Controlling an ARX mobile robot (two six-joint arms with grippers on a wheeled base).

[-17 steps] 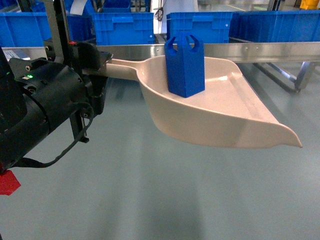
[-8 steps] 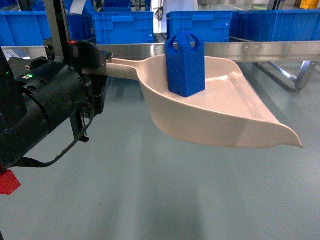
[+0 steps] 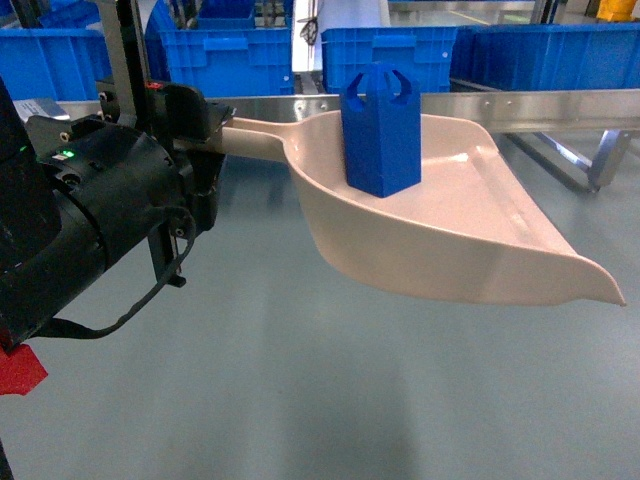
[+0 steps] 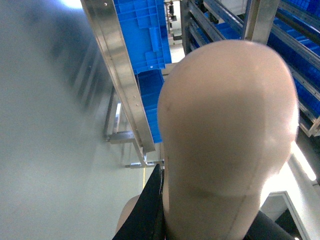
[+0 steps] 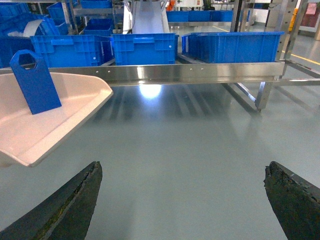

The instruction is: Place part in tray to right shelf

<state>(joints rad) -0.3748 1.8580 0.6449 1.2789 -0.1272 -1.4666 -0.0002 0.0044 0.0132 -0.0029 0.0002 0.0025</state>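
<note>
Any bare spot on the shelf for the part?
Not on the stretch in view: crates sit nearly edge to edge behind the shelf rail. The tray holds bare room in front of the part.

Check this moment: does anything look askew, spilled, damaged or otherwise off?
Nothing stands out. The part stands upright inside the tray, near its raised back, and the left gripper holds the tray by its handle, above the floor in front of the right shelf. The right gripper is open and holds nothing.
</note>
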